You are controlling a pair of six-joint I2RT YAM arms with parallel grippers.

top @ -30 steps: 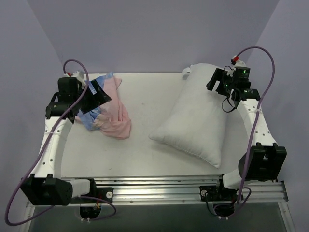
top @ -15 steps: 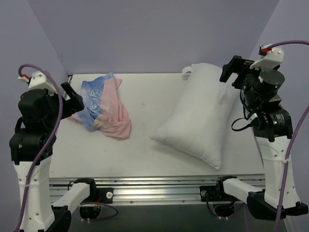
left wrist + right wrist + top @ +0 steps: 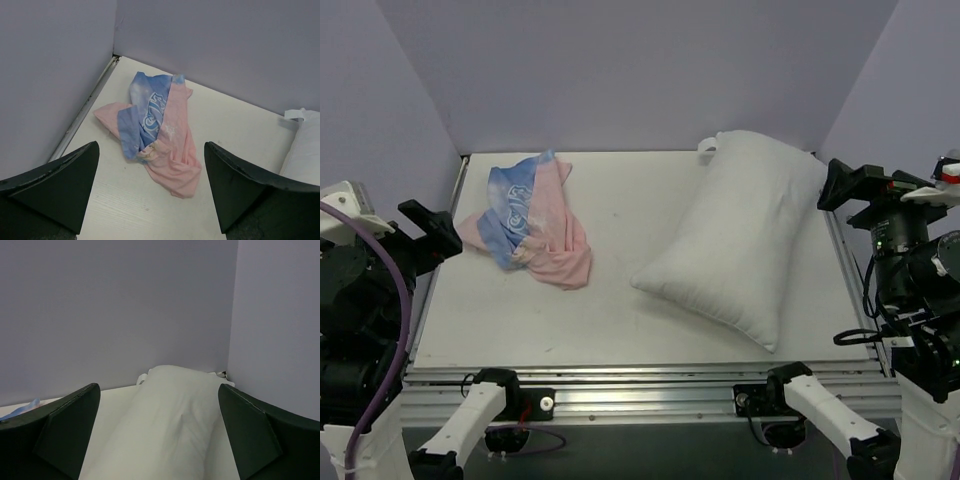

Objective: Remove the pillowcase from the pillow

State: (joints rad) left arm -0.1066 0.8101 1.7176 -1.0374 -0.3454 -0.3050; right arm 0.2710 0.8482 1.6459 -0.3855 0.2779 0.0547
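Top: pillowcase (image 3: 535, 225) crumpled on bench (image 3: 620, 300), beyond left pincer (image 3: 430, 230); bare pillow (image 3: 745, 240) beside right pincer (image 3: 832, 185); both pincers wide open, empty. Left wrist: pillowcase ahead, between jaws. Right wrist: pillow ahead, between jaws.

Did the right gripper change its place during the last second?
Yes. The right gripper has left the far corner of the pillow and drawn back rightward, to the right edge of the table.

Pillow (image 3: 306, 150): cropped at 3 o'clock in left wrist view, at 6 o'clock in right wrist view. Pillowcase (image 3: 21, 410): blue sliver only, 8 o'clock, right wrist view; crumpled print unreadable overhead.
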